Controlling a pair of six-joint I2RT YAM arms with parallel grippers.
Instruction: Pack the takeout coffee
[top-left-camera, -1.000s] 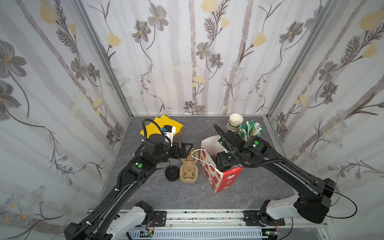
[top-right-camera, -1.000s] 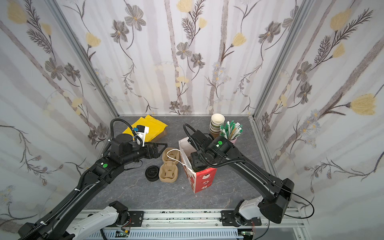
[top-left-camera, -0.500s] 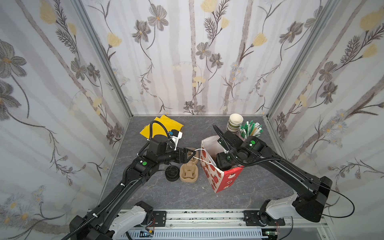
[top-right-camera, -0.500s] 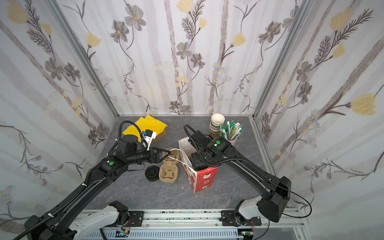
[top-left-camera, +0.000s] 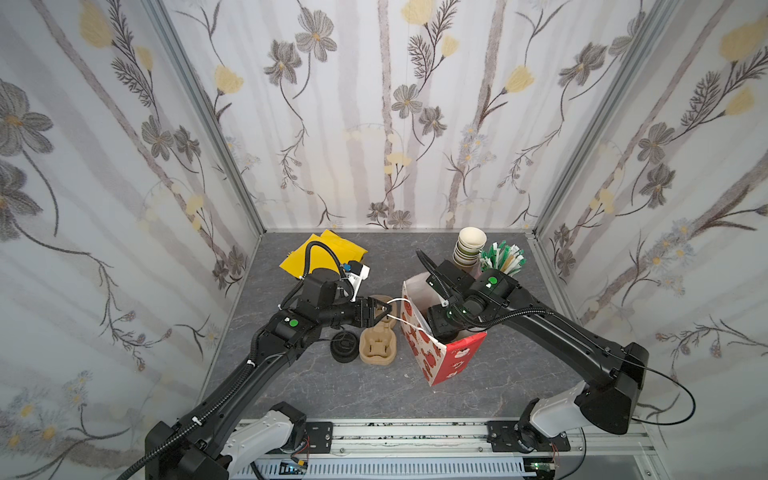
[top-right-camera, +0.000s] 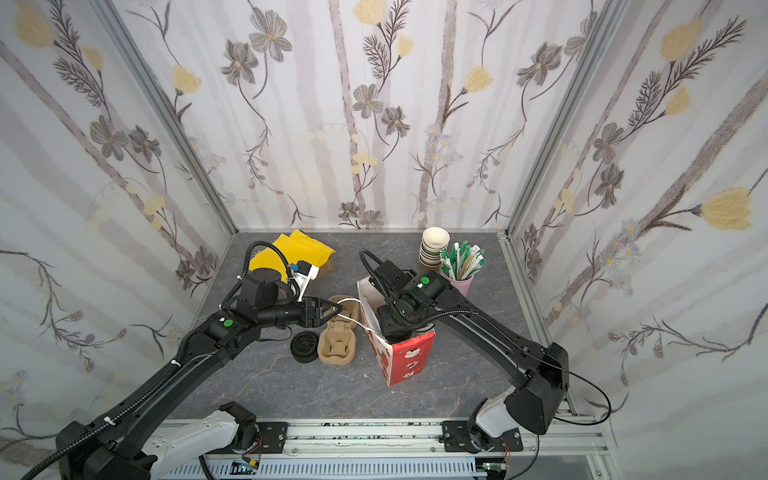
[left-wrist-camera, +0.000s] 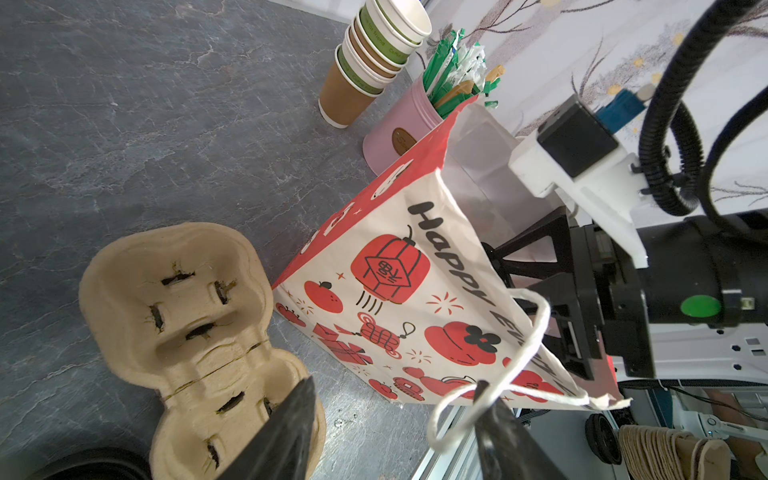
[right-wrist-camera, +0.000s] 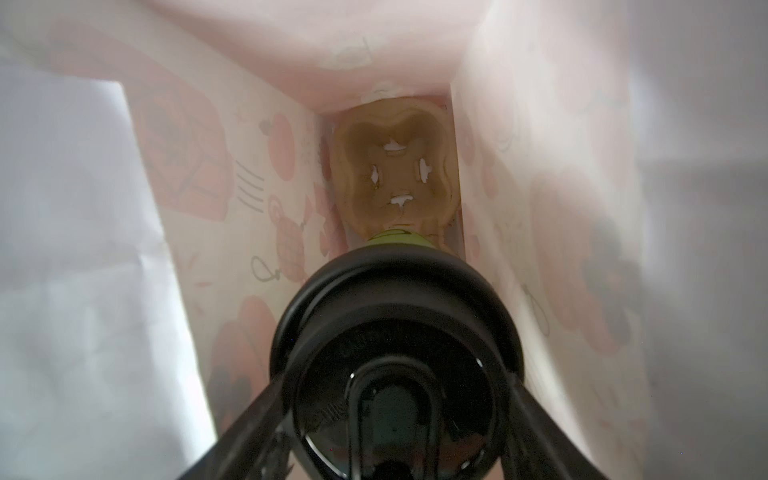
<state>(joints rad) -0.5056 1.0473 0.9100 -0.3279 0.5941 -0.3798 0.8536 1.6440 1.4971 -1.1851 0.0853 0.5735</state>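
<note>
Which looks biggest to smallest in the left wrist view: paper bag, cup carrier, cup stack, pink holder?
1. paper bag
2. cup carrier (nearest the camera)
3. cup stack, pink holder: look alike, not ranked

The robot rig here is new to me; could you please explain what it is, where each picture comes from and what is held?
It is two arms, each ending in a two-fingered gripper, at the front of a grey table. Both top views look down from two separate overhead cameras; each wrist view looks along an arm's fingers. On the table are a red-and-white paper bag, a cardboard cup carrier, black lids, yellow packets, stacked cups and a pink pot. The left gripper, open, has the bag's string handle looped over one finger. The right gripper, inside the bag, holds the takeout coffee by its lid; a second carrier lies at the bag's bottom.
</note>
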